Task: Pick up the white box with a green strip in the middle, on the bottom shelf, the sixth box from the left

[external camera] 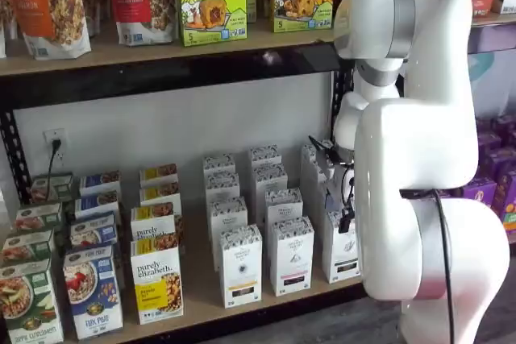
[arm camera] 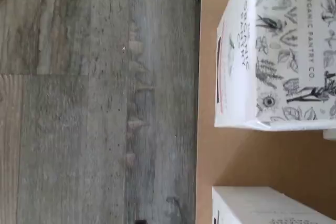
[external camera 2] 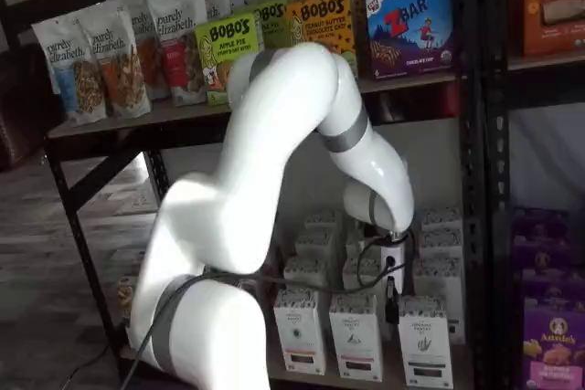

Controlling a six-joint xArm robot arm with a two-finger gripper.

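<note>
On the bottom shelf [external camera: 201,300], white boxes [external camera: 241,265] stand upright.
</note>
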